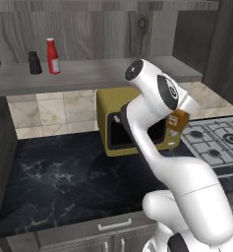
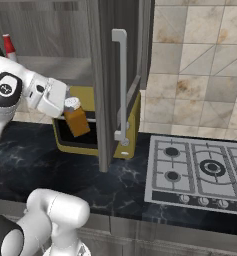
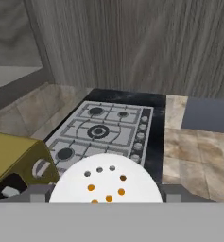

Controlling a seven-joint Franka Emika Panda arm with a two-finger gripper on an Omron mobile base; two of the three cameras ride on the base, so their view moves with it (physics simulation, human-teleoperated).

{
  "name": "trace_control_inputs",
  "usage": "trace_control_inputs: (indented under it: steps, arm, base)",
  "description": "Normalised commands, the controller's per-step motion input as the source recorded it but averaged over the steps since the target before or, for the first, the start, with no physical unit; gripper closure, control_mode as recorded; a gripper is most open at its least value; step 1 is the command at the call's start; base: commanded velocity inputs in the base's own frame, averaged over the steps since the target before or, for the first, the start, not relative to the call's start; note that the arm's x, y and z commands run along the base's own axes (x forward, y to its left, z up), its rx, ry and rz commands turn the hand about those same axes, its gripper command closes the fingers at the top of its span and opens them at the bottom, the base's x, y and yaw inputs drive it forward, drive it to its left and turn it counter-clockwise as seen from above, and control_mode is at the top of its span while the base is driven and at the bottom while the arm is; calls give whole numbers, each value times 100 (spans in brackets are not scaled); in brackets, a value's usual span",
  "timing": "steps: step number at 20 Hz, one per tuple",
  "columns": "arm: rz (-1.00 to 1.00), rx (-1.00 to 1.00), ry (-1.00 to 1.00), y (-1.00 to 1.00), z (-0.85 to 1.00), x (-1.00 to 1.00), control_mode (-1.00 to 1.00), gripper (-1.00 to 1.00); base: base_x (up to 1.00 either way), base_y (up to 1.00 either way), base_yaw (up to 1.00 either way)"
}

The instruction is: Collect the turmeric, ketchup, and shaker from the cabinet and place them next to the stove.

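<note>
We held the squat orange-amber turmeric jar (image 2: 76, 119) pinched in the gripper (image 2: 66, 106) (mid-air, near the silver-grey stove (image 2: 200, 167)); red ketchup bottle (image 1: 52, 56) and black shaker (image 1: 35, 63) remained shelved.

— What finishes do you see? 
— You get a grey wood-grain cabinet (image 1: 103, 29), matt, and a glossy black marbled countertop (image 1: 64, 179). 
— And the stove (image 2: 200, 167)? 
— Brushed silver metal. The turmeric (image 2: 76, 119) looks amber, translucent, with a smooth white perforated lid.

Black marbled counter (image 1: 64, 182) below beige tiled wall (image 2: 200, 75), with a yellow-olive microwave (image 1: 108, 106).
</note>
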Motion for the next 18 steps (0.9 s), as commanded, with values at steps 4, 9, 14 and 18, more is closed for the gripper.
trace_control_inputs:
  steps: [4,9,14,18]
  arm:
    - [-2,7,0,-44,-44,0,-100,100]
    - [0,9,1,-47,-48,0,-100,100]
    - [0,8,1,-44,-49,9,-100,100]
    - [0,5,7,-42,-48,29,-100,100]
  base:
    - [0,0,0]
    - [0,0,0]
    - [0,0,0]
    - [0,0,0]
